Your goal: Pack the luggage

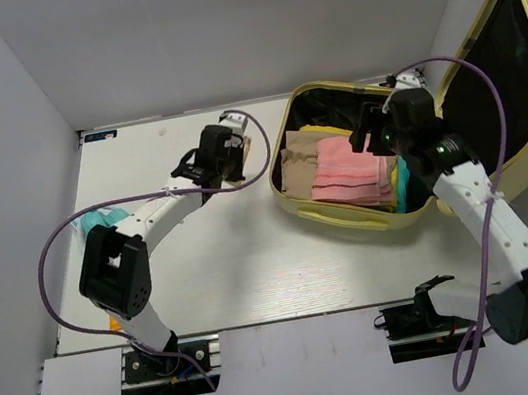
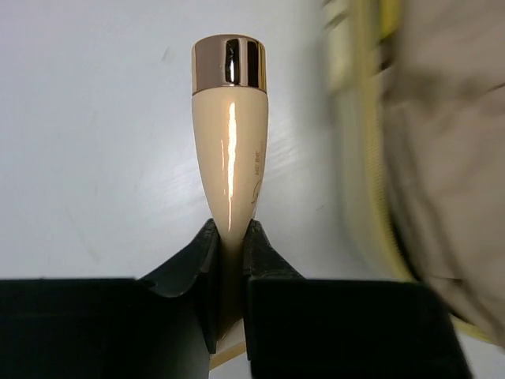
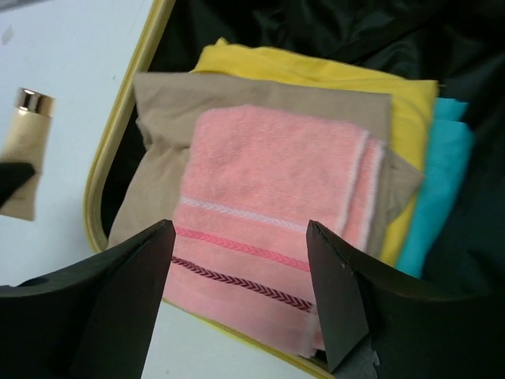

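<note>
Fingers [image 2: 189,264] tight on tube [image 2: 230,150], L arm [image 1: 155,214] fwd

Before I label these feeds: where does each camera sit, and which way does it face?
Top external: above, behind the bases, looking down at table and open luggage; both arms show.
Left wrist: looks along left gripper, shut on cream tube; luggage at picture's right.
Right wrist: looks down through open right gripper at pink towel.
Shared: both wrist views show the cream tube.
</note>
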You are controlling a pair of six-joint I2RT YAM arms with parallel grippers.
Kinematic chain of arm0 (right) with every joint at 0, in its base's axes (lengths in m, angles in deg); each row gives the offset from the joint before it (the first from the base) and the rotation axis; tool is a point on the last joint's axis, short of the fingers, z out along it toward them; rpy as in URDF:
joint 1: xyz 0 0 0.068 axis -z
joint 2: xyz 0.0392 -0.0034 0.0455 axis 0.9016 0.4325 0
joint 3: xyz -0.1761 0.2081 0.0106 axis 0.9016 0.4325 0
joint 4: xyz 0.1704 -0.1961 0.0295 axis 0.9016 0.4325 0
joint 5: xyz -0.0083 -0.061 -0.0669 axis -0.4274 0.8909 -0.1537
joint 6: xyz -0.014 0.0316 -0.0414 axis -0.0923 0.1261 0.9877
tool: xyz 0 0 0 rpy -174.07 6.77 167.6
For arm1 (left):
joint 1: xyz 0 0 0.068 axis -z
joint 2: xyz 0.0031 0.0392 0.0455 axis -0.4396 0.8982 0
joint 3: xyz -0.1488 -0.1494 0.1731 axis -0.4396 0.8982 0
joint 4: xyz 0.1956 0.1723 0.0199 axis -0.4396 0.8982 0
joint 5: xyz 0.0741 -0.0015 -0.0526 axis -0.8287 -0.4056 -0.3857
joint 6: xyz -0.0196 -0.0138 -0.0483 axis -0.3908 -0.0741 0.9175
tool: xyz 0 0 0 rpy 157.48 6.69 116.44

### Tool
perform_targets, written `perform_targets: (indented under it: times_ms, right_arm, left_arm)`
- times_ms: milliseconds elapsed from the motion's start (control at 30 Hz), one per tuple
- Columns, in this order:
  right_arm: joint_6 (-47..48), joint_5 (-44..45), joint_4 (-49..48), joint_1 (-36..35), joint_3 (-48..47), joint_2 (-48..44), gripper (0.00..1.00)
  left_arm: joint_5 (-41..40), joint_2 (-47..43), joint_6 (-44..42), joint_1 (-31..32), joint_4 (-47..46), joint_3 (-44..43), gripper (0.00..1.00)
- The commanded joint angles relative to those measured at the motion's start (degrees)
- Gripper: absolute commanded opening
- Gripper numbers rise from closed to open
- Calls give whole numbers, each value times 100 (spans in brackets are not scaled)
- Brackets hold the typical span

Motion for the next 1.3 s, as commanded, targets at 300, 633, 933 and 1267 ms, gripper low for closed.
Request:
perform_targets:
  times_ms: [300, 633, 933, 1267]
  right_arm:
    - [100, 1592, -922, 17, 775, -1117, 75]
    - [65, 1242, -896, 26, 609, -528, 75]
    - [91, 574, -642, 17, 434, -308, 78]
    - [250, 213, -447, 8, 336, -88, 81]
  left_arm:
    - [3918, 2077, -2116, 132, 17, -3860, 4]
    - [3646, 3679, -1607, 203, -1001, -5512, 100]
    - [2225, 1441, -1290, 97, -195, -3656, 100]
    - [-1100, -686, 924, -1470, 4130, -1217, 100]
